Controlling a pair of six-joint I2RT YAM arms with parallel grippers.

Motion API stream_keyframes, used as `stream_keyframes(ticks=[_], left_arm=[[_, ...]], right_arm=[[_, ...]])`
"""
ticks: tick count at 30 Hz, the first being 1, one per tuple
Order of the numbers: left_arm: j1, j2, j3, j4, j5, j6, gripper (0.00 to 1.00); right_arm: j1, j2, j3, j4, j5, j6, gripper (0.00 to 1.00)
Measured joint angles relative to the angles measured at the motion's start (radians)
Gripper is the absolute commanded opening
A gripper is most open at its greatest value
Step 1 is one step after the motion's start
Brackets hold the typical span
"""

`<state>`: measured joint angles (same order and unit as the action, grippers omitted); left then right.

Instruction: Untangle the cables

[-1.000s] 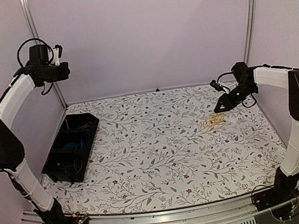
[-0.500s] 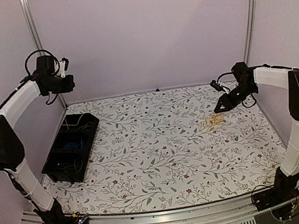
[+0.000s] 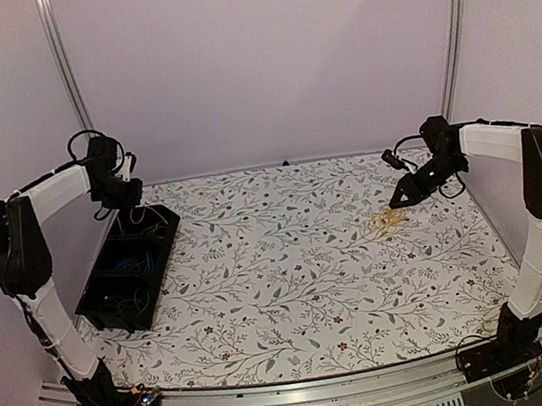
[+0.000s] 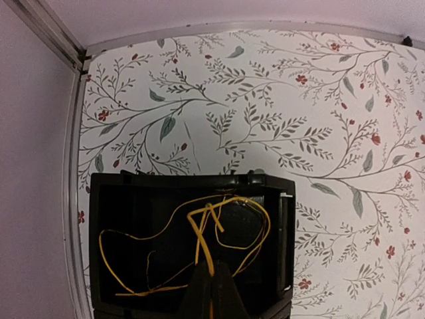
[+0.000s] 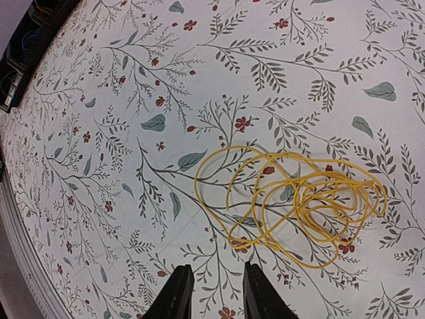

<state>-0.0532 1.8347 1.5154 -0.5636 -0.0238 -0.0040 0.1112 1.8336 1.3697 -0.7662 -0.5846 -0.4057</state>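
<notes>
My left gripper (image 4: 212, 270) is shut on a thin yellow cable (image 4: 200, 232), whose loops hang over the far compartment of a black bin (image 4: 166, 181). From above, that gripper (image 3: 133, 196) sits low over the bin's far end (image 3: 165, 221), with fine wire trailing below it. More cables, blue ones (image 3: 135, 263), lie inside the bin. A tangled coil of yellow cable (image 5: 295, 203) rests on the floral table, just below my right gripper (image 5: 214, 269), which is open and holds nothing. In the top view this coil (image 3: 389, 219) lies below the right gripper (image 3: 398, 197).
The black bin (image 3: 129, 268) has several compartments and stands along the table's left edge. Walls and metal posts (image 3: 450, 26) close in the back and sides. The floral tablecloth (image 3: 292, 281) stretches between the bin and the coil.
My left arm has swung down from high beside the back wall to just over the bin's far end, with the yellow cable in its grip. The right arm has barely moved.
</notes>
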Motion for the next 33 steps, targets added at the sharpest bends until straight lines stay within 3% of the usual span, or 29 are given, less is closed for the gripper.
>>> stream_keyframes(ticks=[8, 17, 28, 33], left_arm=[[0.002, 0.180, 0.057, -0.124, -0.087, -0.024, 0.02], [0.003, 0.234, 0.150, -0.204, -0.123, -0.103, 0.34], [-0.023, 0.014, 0.137, -0.277, -0.176, -0.164, 0.45], [-0.135, -0.082, 0.167, -0.277, -0.168, -0.196, 0.44]], right_arm=[[0.000, 0.000, -0.007, 0.000, 0.000, 0.000, 0.30], [0.000, 0.000, -0.008, 0.000, 0.008, -0.004, 0.30], [-0.026, 0.005, 0.048, -0.023, 0.059, -0.040, 0.30], [-0.038, 0.045, 0.103, -0.007, 0.076, -0.037, 0.29]])
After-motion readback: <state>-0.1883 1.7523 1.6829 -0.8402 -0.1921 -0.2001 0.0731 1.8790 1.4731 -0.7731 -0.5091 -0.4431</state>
